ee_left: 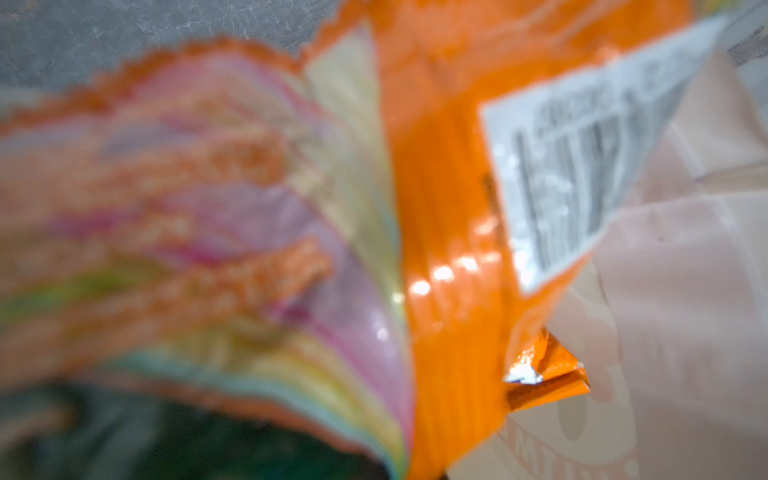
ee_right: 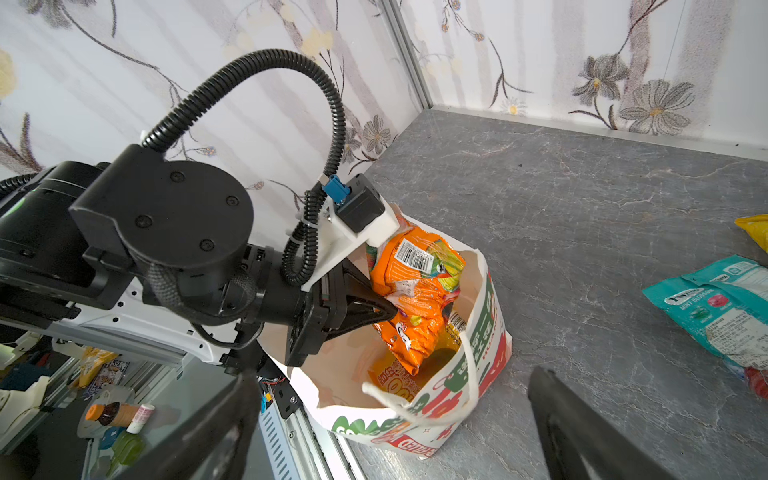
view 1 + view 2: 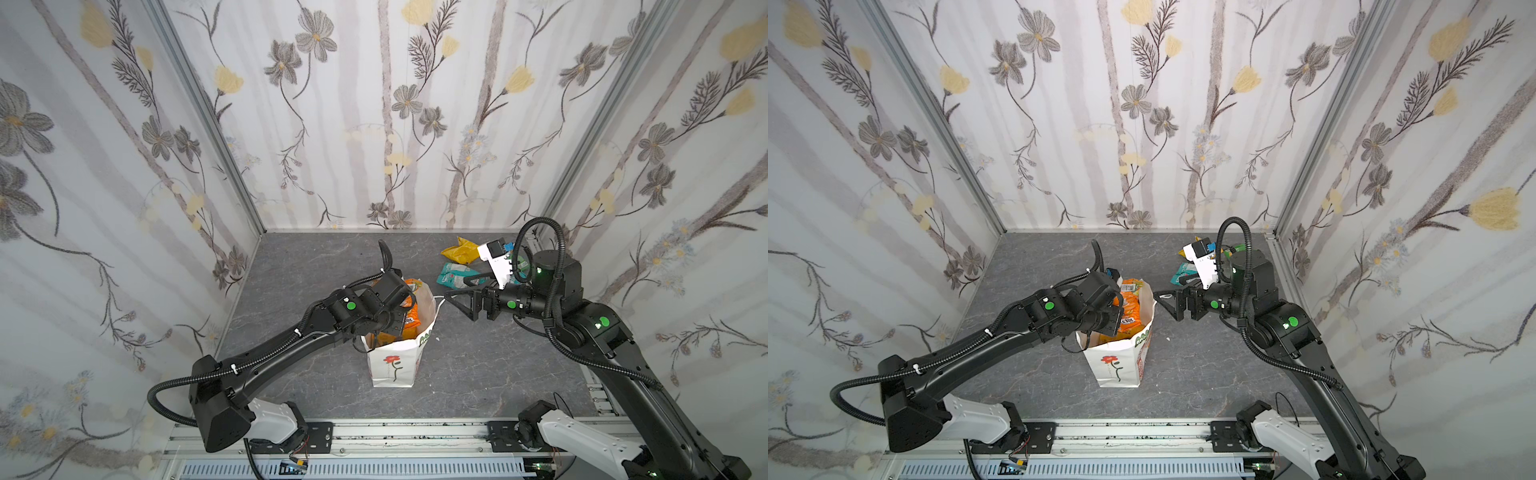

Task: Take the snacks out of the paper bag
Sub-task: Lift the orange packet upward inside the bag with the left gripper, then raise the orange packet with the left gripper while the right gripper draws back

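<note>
Orange packet [image 2: 415, 291] stands nearly upright in the mouth of the paper bag [image 2: 482, 365], with its long axis vertical and its barcode end uppermost. The left arm reaches over the bag with the wrist bent down, and the left gripper [image 2: 388, 309] is clamped on the packet's middle. The right gripper [image 3: 456, 288] lies level beside the bag's rim, jaws spread wide and empty. A teal packet [image 3: 455, 276] and a yellow packet [image 3: 461, 249] lie on the table [image 3: 478, 374] behind it.
</note>
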Available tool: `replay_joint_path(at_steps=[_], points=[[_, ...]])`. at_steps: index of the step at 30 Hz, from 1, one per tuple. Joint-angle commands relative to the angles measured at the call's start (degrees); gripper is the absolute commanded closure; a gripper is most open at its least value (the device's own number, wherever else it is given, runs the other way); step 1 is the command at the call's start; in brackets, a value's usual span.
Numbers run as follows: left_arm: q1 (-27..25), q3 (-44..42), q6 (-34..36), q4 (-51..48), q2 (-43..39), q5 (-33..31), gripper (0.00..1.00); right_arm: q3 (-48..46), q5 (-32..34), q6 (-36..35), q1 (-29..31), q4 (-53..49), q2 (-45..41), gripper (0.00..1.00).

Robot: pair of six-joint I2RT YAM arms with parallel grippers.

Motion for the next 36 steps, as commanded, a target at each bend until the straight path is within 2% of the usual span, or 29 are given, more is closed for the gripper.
replay_joint_path(at_steps=[1, 19, 27, 32, 36], points=[[0.0, 1.4, 0.6, 0.1, -1.3, -1.9, 1.00, 0.5, 1.0, 0.8, 0.0, 2.9, -0.6, 0.00], [-0.1, 8.7, 2.9, 1.3, -6.4, -2.9, 1.00, 0.5, 6.7, 3.1, -0.2, 8.1, -6.2, 0.00], [-0.1, 10.5, 3.0, 6.0, -10.1, 0.0, 1.00, -0.6, 10.3, 4.3, -0.2, 11.3, -9.5, 0.00], [-1.0, 11.6, 3.0, 9.9, -10.9, 2.8, 1.00, -4.1, 9.8, 7.8, -0.2, 17.0, -12.4, 0.00], [-2.9, 13.1, 4.1, 12.0, -10.4, 4.7, 1.00, -6.4, 6.0, 10.8, -0.2, 21.3, -13.3, 0.00]])
